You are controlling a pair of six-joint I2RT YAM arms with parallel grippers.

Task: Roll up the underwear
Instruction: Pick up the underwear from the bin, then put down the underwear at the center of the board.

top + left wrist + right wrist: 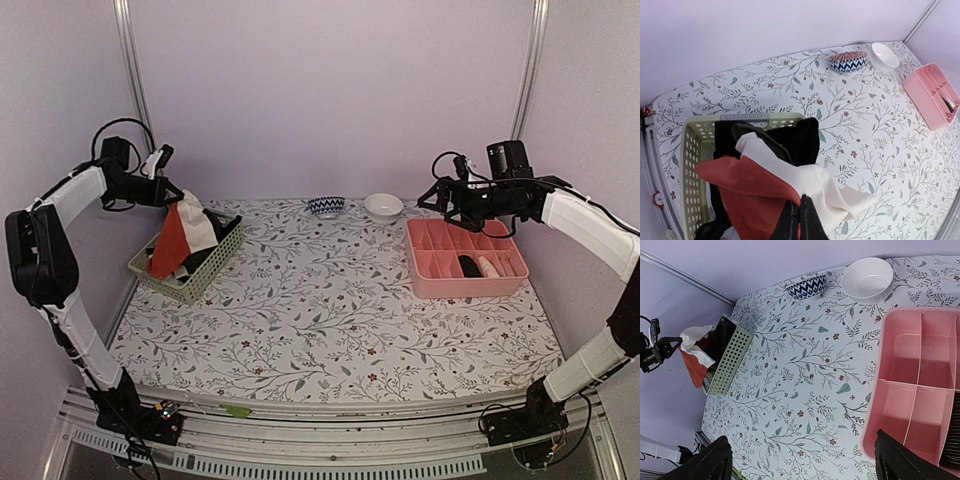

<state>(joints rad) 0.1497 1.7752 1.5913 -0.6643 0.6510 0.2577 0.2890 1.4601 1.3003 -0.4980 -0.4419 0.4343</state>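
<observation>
My left gripper [172, 192] is shut on the red-orange and cream-white underwear [182, 236] and holds it hanging above the pale green basket [209, 266] at the far left. In the left wrist view the shut fingers [801, 220] pinch the red and white cloth [767, 187], with black underwear [802, 142] lying in the basket [692, 150] beneath. My right gripper [447, 200] is open and empty, held high above the far left corner of the pink tray [463, 260]. In the right wrist view its fingertips [715, 460] stand wide apart over the tablecloth.
The pink divided tray [920, 390] at the right holds a black roll [469, 266] and a pale roll [489, 267]. A blue patterned bowl [326, 206] and a white bowl [383, 206] stand at the back edge. The floral tablecloth [330, 320] covers the table.
</observation>
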